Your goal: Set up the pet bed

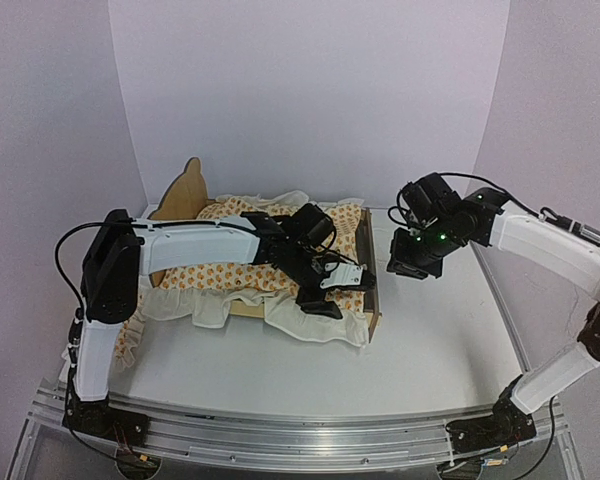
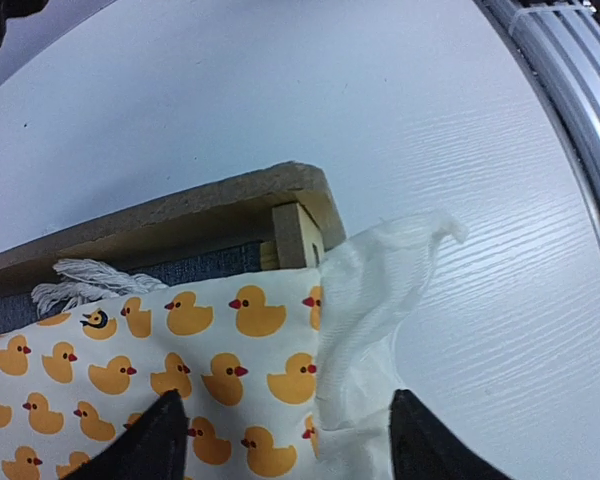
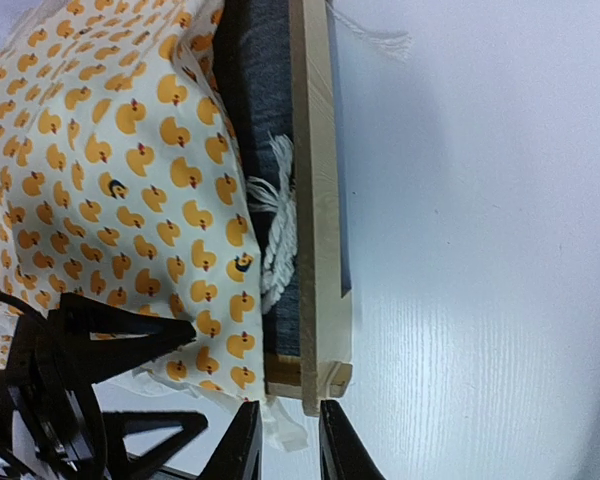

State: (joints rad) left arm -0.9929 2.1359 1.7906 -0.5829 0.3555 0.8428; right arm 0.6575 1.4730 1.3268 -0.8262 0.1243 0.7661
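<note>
1. The pet bed (image 1: 185,190) stands left of centre on the table (image 1: 280,370), with the duck-print cushion (image 1: 205,277) laid inside. The step in hand is probably seating the cushion's foot corner.
2. The left gripper (image 2: 288,400) is open astride the corner ruffle (image 2: 380,270). The right gripper (image 3: 288,408) is narrowly parted and empty, just beside the foot rail (image 3: 315,200).
3. The next move likely calls for tucking the ruffle inside the rail.
4. Only the wrist views show the dark base panel (image 3: 255,120); only the top view shows the whole bed.

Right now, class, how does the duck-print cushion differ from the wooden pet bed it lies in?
The cushion is soft cream fabric printed with orange ducks; the pet bed is stiff plain plywood with a dark grey base. The cushion's edge is ruffled; the pet bed's rails are straight. Both are roughly rectangular.
</note>
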